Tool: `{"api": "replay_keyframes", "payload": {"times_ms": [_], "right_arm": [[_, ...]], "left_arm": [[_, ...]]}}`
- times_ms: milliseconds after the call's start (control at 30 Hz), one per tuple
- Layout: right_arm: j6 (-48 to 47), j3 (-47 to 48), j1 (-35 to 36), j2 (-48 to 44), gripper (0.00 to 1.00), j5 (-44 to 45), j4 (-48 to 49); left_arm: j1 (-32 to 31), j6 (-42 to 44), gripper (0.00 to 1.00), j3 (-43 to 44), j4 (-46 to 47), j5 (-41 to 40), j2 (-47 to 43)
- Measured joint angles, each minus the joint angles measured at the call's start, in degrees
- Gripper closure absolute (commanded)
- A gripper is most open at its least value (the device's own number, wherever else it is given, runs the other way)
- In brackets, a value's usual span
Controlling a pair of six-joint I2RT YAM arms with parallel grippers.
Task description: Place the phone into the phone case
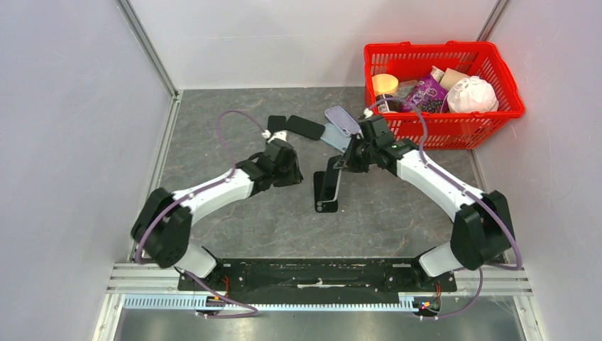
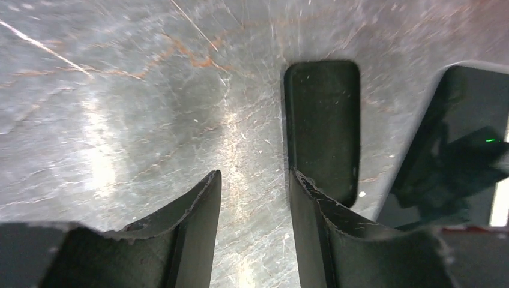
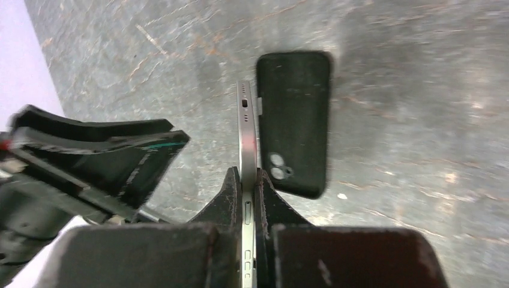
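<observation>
My right gripper (image 3: 246, 175) is shut on the silver-edged phone (image 3: 246, 120) and holds it on its long edge. The black phone case (image 3: 294, 123) lies flat on the table below the phone, its camera holes showing. From above, the phone (image 1: 331, 188) is held in the air over the case (image 1: 318, 193) in the middle of the table, with the right gripper (image 1: 345, 162) at its far end. My left gripper (image 2: 255, 175) is open over bare table, its right finger close to the case (image 2: 322, 126). The phone's dark screen (image 2: 462, 138) shows further right. The left gripper (image 1: 288, 170) hangs left of the case.
Several other phones and cases lie at the back: black ones (image 1: 305, 128), a blue-grey one (image 1: 334, 136) and a purple one (image 1: 343, 119). A red basket (image 1: 497, 117) full of groceries stands at the back right. Grey walls close in both sides.
</observation>
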Motion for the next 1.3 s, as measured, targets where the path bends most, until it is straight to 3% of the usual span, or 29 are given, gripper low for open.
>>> {"api": "replay_keyframes", "payload": {"times_ms": [233,500,567,700,800,1000,1300], "right_arm": [[-2.69,-3.41,-3.65,-7.87,1.0,4.44,-5.77],[-5.53,-3.41,-3.85,-9.7,1.0,6.08,-9.33],[-6.01,-3.41,-3.87,-9.7,1.0,6.08,-9.73],[-6.71,-3.41,-3.93,-9.7,1.0,5.97,-10.23],[-7.54,-3.41,-4.11,-9.62,1.0,5.07,-10.21],[-8.98,-3.06,-4.22,-7.1,1.0,0.11,-9.27],[-6.21,-2.89,-3.69,1.77,1.0,-13.35,1.03]], "left_arm": [[-7.37,0.33,0.52,5.99,0.02,-3.52,13.7],[-11.58,0.37,0.61,11.63,-0.11,-9.14,21.44],[-12.37,0.39,0.66,12.76,-0.5,-11.19,23.02],[-13.84,0.44,0.85,14.75,-1.88,-15.28,25.16],[-14.45,0.44,0.97,15.04,-2.84,-17.27,25.53],[-14.6,-0.31,0.98,13.81,-4.13,-19.71,24.48],[-14.58,-1.4,0.98,3.19,-7.76,-21.84,11.8]]}}
